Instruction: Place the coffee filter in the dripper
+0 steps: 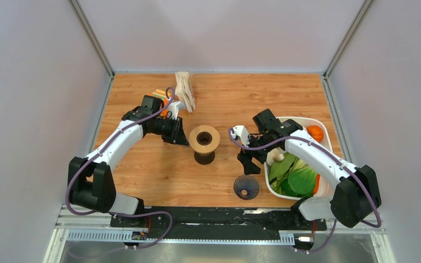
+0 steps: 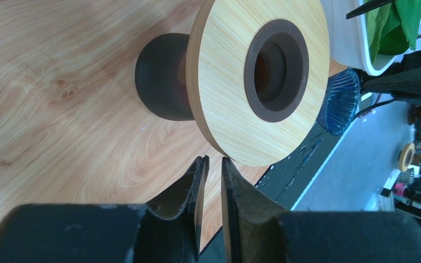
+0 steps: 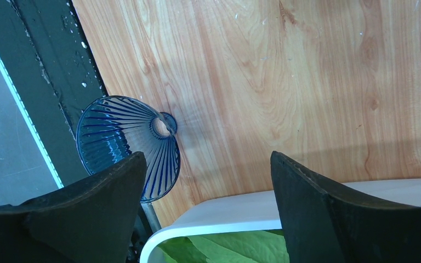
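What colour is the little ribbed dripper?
The dripper is see-through dark blue, clearest in the right wrist view.

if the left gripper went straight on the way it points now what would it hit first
Most likely the brown pot: the left gripper aims at the edge of its tan rim, just ahead in the wrist view. Depth is unclear, so it could graze past that edge.

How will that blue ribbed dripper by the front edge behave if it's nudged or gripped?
The dripper looks thin-walled and see-through, so probably light, sliding at a nudge. It seems to stand on a small foot under a wide rim, so a high push might tip it off the table, whose edge is close. Its glossy ribs may slip when gripped.
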Motion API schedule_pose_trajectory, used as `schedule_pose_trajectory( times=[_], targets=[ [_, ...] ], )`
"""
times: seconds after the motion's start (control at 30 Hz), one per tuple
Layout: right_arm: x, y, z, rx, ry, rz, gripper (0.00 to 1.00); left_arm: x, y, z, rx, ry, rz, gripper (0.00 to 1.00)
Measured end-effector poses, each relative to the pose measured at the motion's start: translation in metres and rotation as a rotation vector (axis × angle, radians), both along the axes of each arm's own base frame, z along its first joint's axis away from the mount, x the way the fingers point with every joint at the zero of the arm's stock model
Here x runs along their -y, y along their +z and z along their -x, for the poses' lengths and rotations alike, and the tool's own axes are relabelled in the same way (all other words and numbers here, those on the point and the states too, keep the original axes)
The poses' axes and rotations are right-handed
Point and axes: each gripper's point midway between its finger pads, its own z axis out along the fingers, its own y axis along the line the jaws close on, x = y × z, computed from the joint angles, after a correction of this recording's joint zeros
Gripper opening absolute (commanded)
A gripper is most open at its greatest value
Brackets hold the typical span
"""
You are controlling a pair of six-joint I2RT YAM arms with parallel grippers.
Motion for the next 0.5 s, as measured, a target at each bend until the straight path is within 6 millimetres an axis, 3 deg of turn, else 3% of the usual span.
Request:
schedule_pose_trajectory(
  times=[0.07, 0.2, 0.5],
  targets=[
    [0.000, 0.000, 0.000, 0.000, 0.000, 0.001, 0.83, -0.002, -0.001, 0.000, 0.002, 0.002, -0.011, 0.44],
    [0.000, 0.000, 0.000, 0.002, 0.003, 0.001, 0.79, -0.008, 0.006, 0.001, 0.024, 0.018, -0.013, 0.57],
    [0.004, -0.018, 0.016, -0.006, 0.057, 0.054, 0.76, -0.042, 0.072, 0.002, 0.237, 0.141, 0.090, 0.67]
  ],
)
